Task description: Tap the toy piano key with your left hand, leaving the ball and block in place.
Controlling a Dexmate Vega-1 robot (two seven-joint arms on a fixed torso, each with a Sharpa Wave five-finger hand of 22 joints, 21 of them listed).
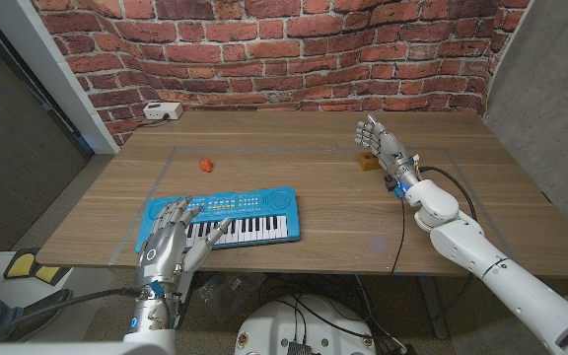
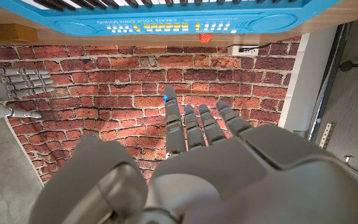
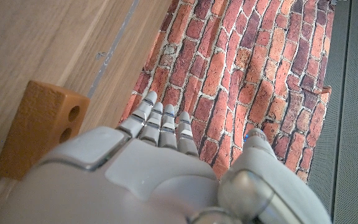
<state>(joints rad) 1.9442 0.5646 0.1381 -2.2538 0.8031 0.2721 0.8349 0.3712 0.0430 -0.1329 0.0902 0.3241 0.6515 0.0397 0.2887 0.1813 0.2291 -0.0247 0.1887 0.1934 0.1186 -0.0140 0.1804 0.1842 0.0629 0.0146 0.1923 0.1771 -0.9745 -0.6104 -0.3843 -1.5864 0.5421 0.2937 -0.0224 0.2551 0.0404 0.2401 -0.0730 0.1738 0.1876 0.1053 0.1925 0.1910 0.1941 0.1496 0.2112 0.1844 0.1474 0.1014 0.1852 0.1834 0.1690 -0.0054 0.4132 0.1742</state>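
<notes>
A: Where is the toy piano [image 1: 223, 219] sitting?

B: It is lying on the wooden surface [image 1: 314, 192] at about seven o'clock from the middle, close to the near edge, its long side running across the head view. Its blue body is also showing in the left wrist view [image 2: 166, 18].

A: What is the left robot hand [image 1: 171, 242] doing?

B: It is reaching over the piano's left end with its fingers spread and holding nothing, one finger [image 1: 220, 234] stretching out over the white keys. Whether it is actually touching a key, I cannot tell. In the left wrist view the fingers [image 2: 174, 121] are pointing straight out, apart from each other.

A: And the ball and block?

B: The small red ball [image 1: 206, 165] is lying at about eleven o'clock from the piano, well apart from it. The wooden block [image 1: 366, 162] is sitting at about two o'clock from the middle, with two round holes showing in its end in the right wrist view [image 3: 42, 124].

A: The right robot hand [image 1: 381, 143]?

B: It is standing just beside the block, fingers straight and raised, gripping nothing; I cannot tell whether it is touching the block
</notes>
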